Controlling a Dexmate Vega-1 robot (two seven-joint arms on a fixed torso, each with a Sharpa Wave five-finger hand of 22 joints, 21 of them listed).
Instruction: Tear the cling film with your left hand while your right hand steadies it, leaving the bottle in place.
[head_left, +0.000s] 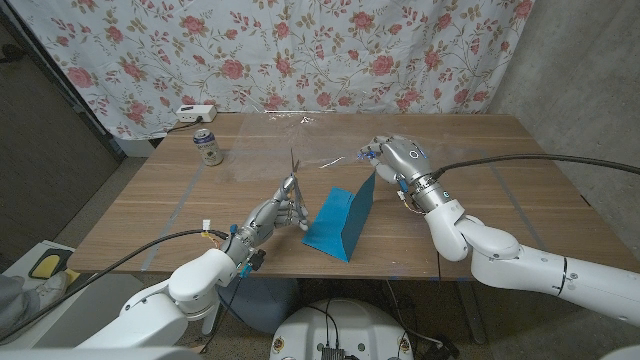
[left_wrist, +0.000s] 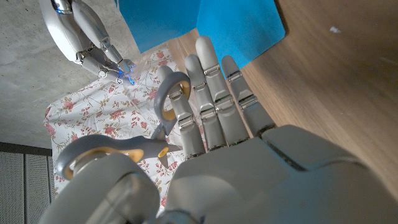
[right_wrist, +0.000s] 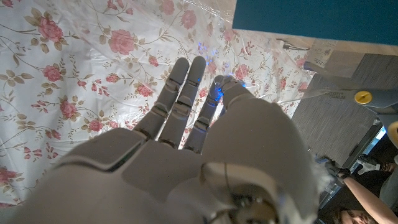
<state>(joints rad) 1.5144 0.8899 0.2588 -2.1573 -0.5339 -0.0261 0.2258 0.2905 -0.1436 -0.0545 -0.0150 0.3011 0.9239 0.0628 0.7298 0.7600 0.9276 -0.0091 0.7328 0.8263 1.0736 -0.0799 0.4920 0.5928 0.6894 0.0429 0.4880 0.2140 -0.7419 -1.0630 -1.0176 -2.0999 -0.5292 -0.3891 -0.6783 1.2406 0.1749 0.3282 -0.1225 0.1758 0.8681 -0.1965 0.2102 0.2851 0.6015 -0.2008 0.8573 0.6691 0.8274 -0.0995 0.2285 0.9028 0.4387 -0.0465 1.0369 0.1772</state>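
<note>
Scissors up, film stretched: snag risk.
My left hand (head_left: 278, 212) grips scissors (head_left: 292, 178); right hand (head_left: 392, 160) pinches the cling film (head_left: 335, 160), and the folded blue board (head_left: 340, 222) may tip on the desk (head_left: 500, 170).

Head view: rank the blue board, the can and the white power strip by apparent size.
1. blue board, clearly largest, though nearer the camera.
2. can.
3. white power strip; it looks much like the can and lies farther back, so this order is unsure.

I see a bright blue board (head_left: 340, 224) at frame centre, a white rose-patterned curtain (head_left: 300, 50) across the top, brown wooden table (head_left: 520, 190).
</note>
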